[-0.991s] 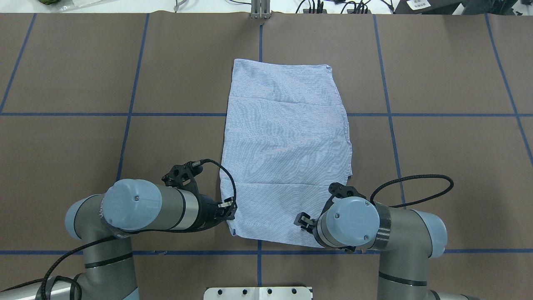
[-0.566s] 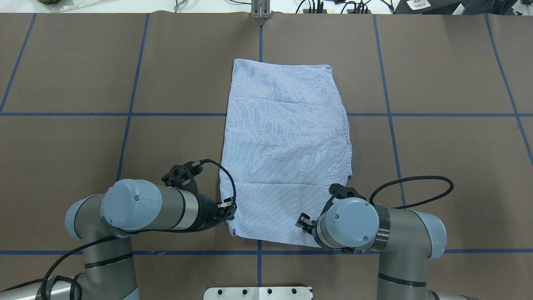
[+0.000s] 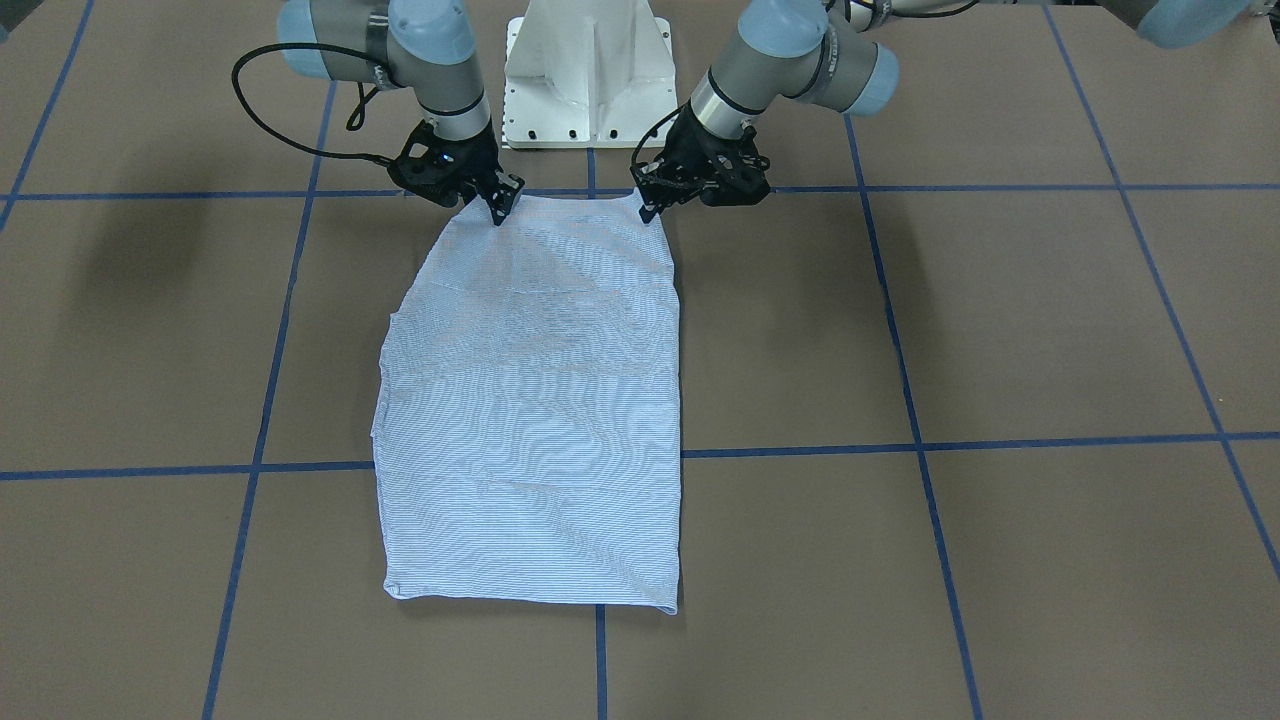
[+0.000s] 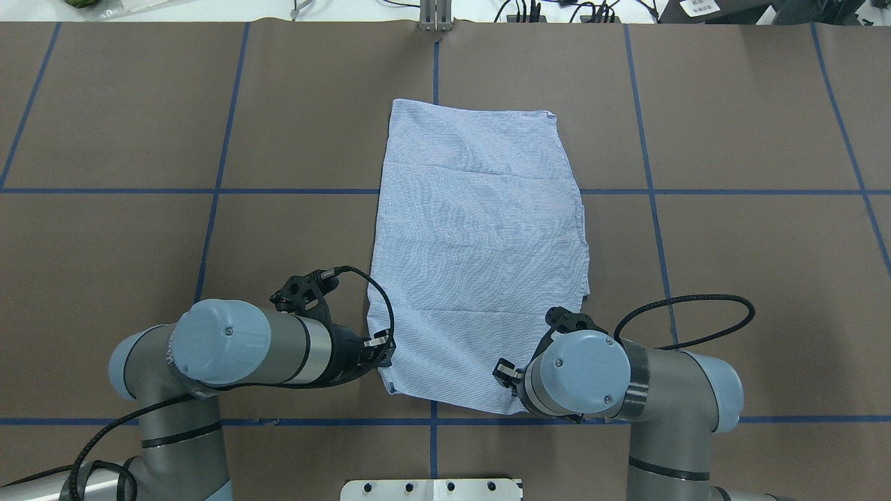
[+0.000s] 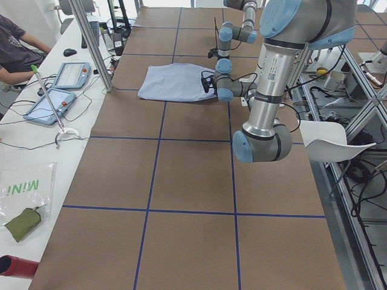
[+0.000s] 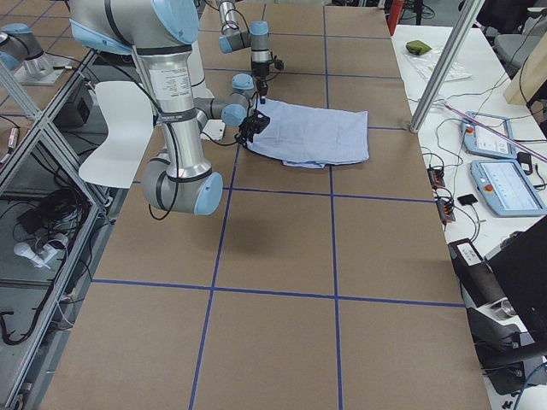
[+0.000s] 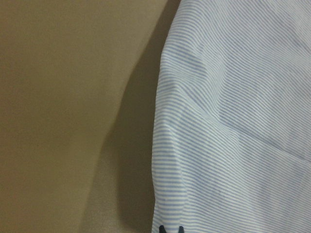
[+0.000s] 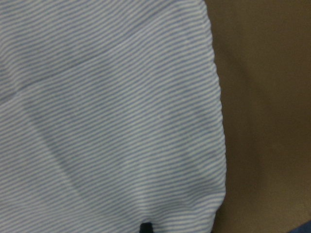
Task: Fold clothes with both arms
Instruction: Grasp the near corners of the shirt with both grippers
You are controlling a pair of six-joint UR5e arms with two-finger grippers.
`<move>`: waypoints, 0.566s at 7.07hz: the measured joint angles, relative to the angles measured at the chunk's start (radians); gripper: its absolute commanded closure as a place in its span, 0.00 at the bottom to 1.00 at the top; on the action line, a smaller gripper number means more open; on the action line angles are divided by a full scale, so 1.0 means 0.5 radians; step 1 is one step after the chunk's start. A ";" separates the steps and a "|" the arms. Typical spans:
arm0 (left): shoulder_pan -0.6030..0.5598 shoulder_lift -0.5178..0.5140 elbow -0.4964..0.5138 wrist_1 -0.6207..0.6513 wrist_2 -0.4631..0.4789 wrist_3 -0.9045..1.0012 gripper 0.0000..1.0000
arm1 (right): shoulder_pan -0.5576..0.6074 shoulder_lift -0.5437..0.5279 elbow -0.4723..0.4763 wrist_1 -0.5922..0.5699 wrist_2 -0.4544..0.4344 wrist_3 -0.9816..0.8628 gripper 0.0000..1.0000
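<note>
Shirt (image 4: 480, 257), light blue w/ fine white stripes, soft and lightly creased, is laid flat as a tall folded oblong at mid desk (image 4: 731, 139), a matte brown top gridded w/ blue tape (image 4: 209, 191). Its two robot-side corners are at L hand (image 4: 381, 350) and R hand (image 4: 502, 372), L fingers closed narrow on cloth, R fingers still half open and closing.
</note>
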State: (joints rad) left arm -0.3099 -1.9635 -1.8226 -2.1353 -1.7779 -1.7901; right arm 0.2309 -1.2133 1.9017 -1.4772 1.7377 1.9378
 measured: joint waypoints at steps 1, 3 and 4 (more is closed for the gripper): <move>0.000 0.000 0.000 0.000 0.000 0.000 1.00 | 0.006 0.005 0.011 0.001 0.000 -0.001 0.97; 0.000 0.000 0.000 0.000 0.000 0.000 1.00 | 0.026 0.008 0.030 0.003 0.005 0.000 1.00; -0.002 -0.001 -0.009 0.001 -0.001 0.000 1.00 | 0.035 0.008 0.058 0.003 0.004 0.005 1.00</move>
State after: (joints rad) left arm -0.3108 -1.9638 -1.8268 -2.1350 -1.7782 -1.7902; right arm 0.2484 -1.2092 1.9305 -1.4757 1.7396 1.9404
